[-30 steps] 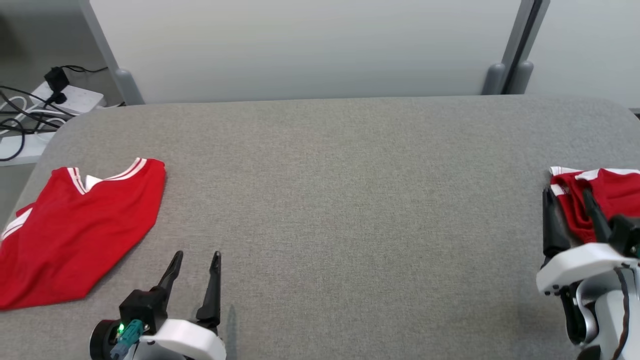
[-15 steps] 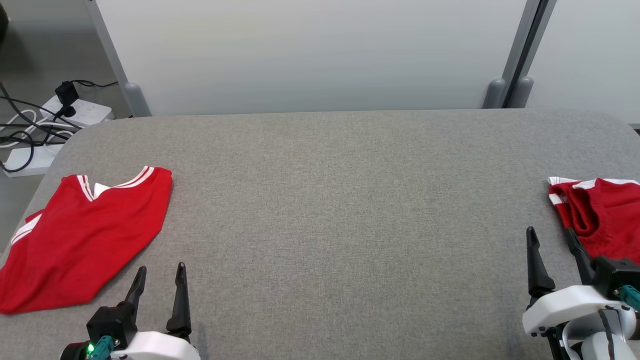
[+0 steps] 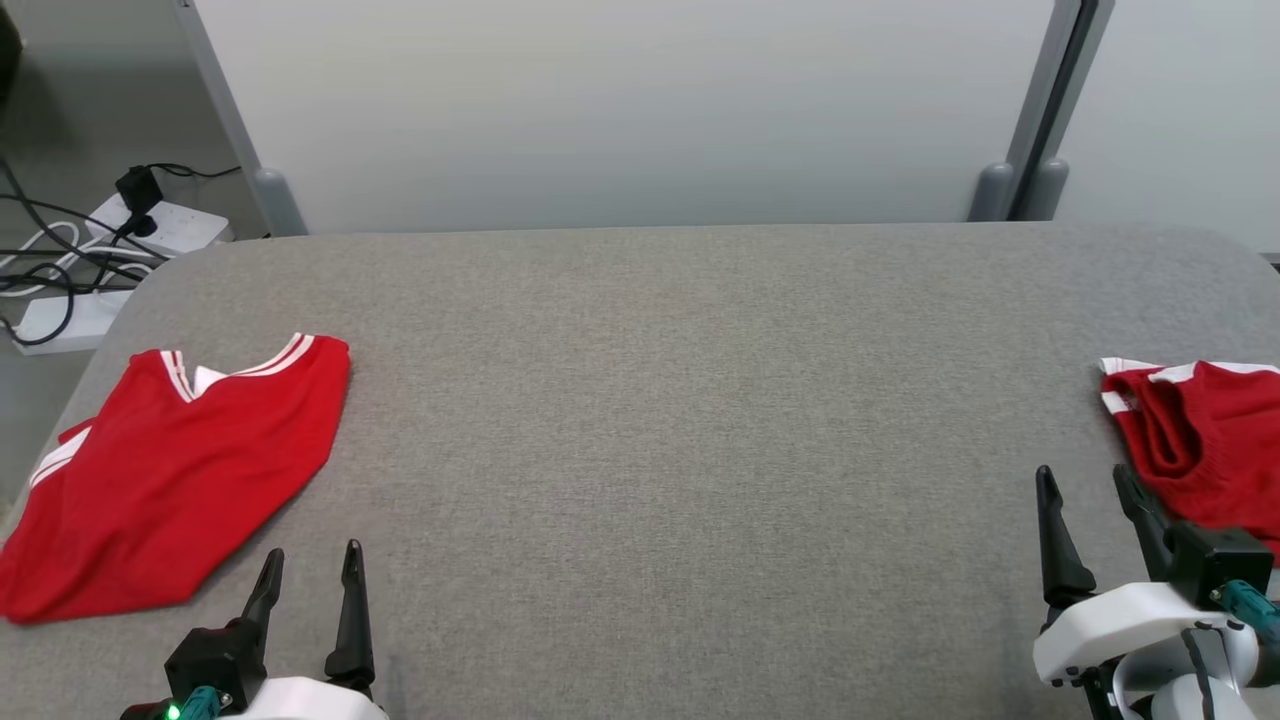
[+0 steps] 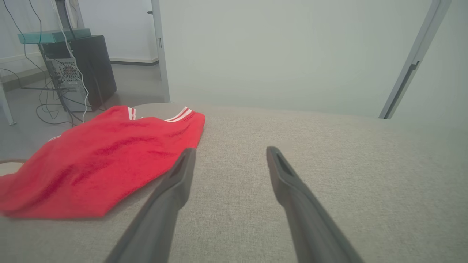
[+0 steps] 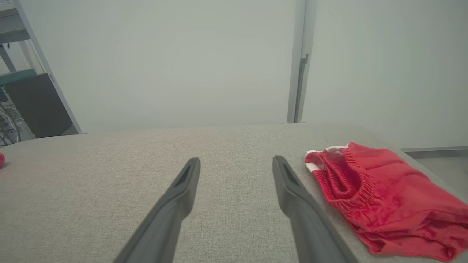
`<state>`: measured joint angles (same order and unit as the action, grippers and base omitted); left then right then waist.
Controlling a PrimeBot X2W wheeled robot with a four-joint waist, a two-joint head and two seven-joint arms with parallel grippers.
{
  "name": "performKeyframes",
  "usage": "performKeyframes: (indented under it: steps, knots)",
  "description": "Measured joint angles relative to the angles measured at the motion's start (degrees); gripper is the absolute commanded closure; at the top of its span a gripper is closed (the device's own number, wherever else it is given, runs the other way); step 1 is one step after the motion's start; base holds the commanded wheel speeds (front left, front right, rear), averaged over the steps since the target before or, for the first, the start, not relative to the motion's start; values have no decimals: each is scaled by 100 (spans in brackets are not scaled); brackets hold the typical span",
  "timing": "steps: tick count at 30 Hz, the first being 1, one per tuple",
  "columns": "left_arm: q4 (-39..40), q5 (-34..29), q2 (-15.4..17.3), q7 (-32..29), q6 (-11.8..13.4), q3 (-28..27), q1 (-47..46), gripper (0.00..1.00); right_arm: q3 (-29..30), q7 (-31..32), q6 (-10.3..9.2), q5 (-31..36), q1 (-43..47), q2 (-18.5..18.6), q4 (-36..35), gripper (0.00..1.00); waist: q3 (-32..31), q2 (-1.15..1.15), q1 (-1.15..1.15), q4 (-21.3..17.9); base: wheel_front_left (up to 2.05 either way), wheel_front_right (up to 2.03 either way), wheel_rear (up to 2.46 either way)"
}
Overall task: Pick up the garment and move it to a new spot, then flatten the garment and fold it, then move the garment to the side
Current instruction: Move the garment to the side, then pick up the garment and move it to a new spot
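The left gripper (image 3: 313, 552) is at the near edge, its fingers apart and holding nothing. So is the right gripper (image 3: 1083, 472). On the gray table (image 3: 680, 400), a red shirt (image 3: 180, 480) lies at the left. Red shorts (image 3: 1200, 440) lie at the right, just beside the right gripper. A white wall (image 3: 620, 110) stands behind.

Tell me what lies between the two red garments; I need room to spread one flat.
Nothing: in the head view, the grey table is bare between the red shirt at left and the folded red garment at right.

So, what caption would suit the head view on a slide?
Left hand and right hand open over a grey table: red shirt left, folded red garment right.
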<state>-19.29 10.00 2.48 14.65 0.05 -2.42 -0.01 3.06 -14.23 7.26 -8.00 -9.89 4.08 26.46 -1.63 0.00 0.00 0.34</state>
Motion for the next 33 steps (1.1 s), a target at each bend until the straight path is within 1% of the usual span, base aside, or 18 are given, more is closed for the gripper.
performKeyframes:
  steps: [6, 9, 13, 14, 24, 25, 26, 29, 31, 33]
  knots:
    - [-36, 10, -1, 1, 3, 1, -16, 0, -244, 0, 0, -11, 0, 1, -3, 0, 45, 0, 0, 287, 0, 0, 0]
    - [-37, 33, -2, 0, 11, 1, -19, 0, -511, 0, 0, -76, -1, 7, 0, 0, 62, 0, 0, 527, 0, 0, 0]
    - [-38, 70, -2, 1, 62, -12, -18, 0, -744, 0, 0, -212, -3, 5, 18, 0, 77, 0, 0, 940, 0, 0, 0]
    - [-38, 70, -2, 1, 62, -12, -18, 0, -744, 0, 0, -212, -3, 5, 18, 0, 77, 0, 0, 940, 0, 0, 0]
    - [-186, 69, 1, 1, 62, -250, 2, 0, -996, 0, 0, -283, -26, 0, 41, 0, 117, 0, 0, 2153, 0, 0, 0]
    - [-207, 71, -3, 1, 53, -297, 2, 0, -1062, 0, 0, -283, -43, -1, 46, 0, 134, 0, 0, 2356, 0, 0, 0]
    - [-223, 83, -3, 1, 53, -326, 2, 0, -1083, 0, 0, -283, -49, -5, 47, 0, 145, 0, 0, 2445, 0, 0, 0]
    - [-278, 115, 4, 1, 44, -441, 4, 0, -1120, 0, 0, -283, -132, -23, 68, 0, 189, 0, 0, 2611, 0, 0, 0]
    - [-286, 110, 1, 0, 34, -509, 4, 0, -1144, 0, 0, -285, -191, -22, 71, 0, 237, 0, 0, 2620, 0, 0, 0]
    - [-307, 99, -8, 1, -66, -614, -10, 0, -1176, 0, 0, -291, -220, -21, 112, 0, 270, 0, 0, 2570, 0, 0, 0]
